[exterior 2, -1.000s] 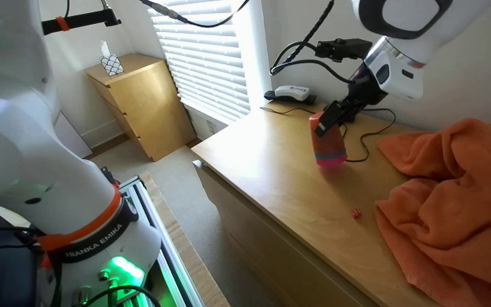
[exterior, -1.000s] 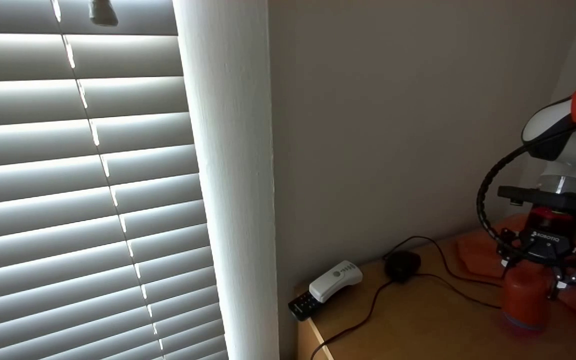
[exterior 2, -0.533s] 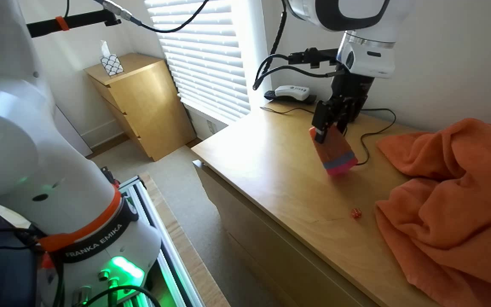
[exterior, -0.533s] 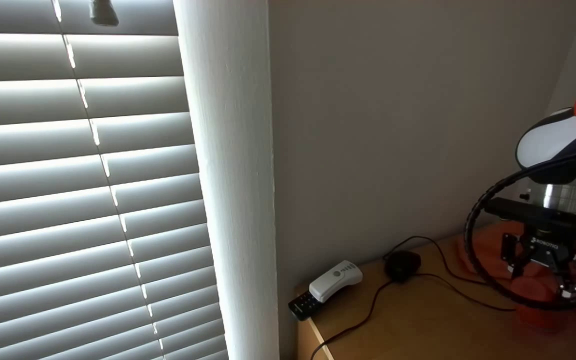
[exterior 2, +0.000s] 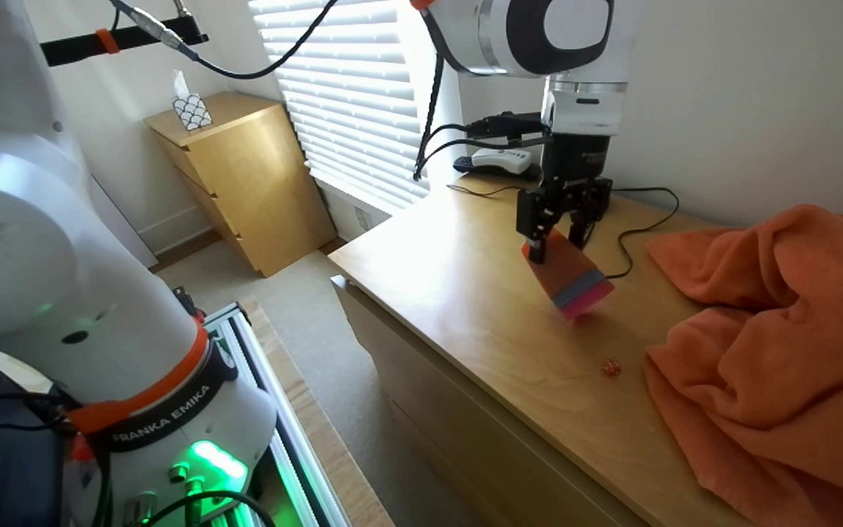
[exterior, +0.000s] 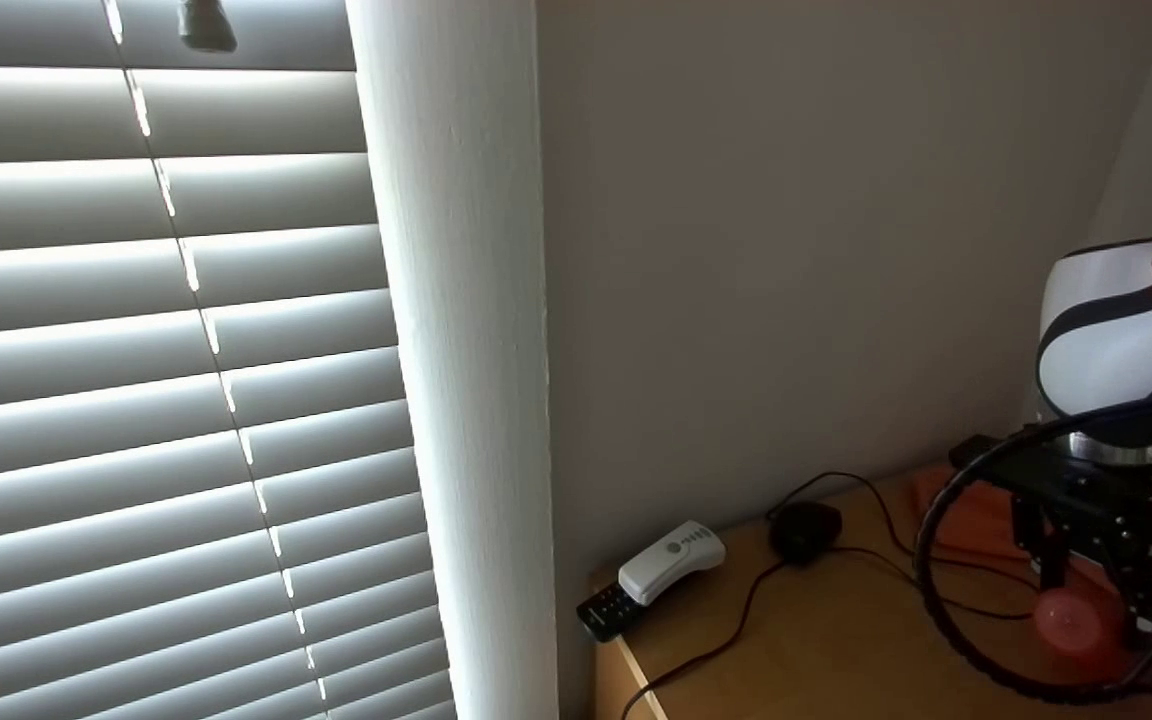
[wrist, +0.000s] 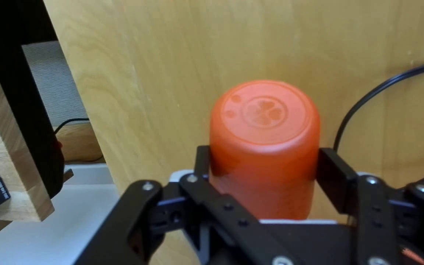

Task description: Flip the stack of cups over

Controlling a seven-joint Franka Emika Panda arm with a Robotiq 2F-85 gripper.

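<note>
Black two-fingered Robotiq gripper [exterior 2: 557, 245] points straight down over the light wood-topped bench [exterior 2: 451, 293], clasping an orange plastic stack of cups [exterior 2: 564, 269] between its fingers [wrist: 202, 162]. In the wrist view a finger presses on each side of the stack, just below the flat closed end, which faces the camera and bears a moulded clover mark. Against the upright gripper the stack is tilted: in an exterior view its closed end lies up toward the bench's short window-side edge, while the end with blue-grey and pink bands slants down toward the crumpled orange cloth [exterior 2: 795, 329]. The stack is held between the bench's long free edge and its wall edge; whether its lower rim touches the wood I cannot tell.

Above, the glossy white wrist link [exterior 2: 524, 33] runs nearly level, then the last joint [exterior 2: 586, 106] turns down in line with the gripper. A black bracket [exterior 2: 506, 126] juts sideways from there, and a ribbed black hose [exterior: 996, 672] loops past the gripper. The white arm base [exterior 2: 173, 432], lit green, stands off the bench's long free edge.

At the corner where the short edge meets the wall, a white handheld remote [exterior: 671, 562] lies on a black keypad remote [exterior: 608, 612]. A small red die [exterior 2: 611, 367] rests just beside the cloth.
</note>
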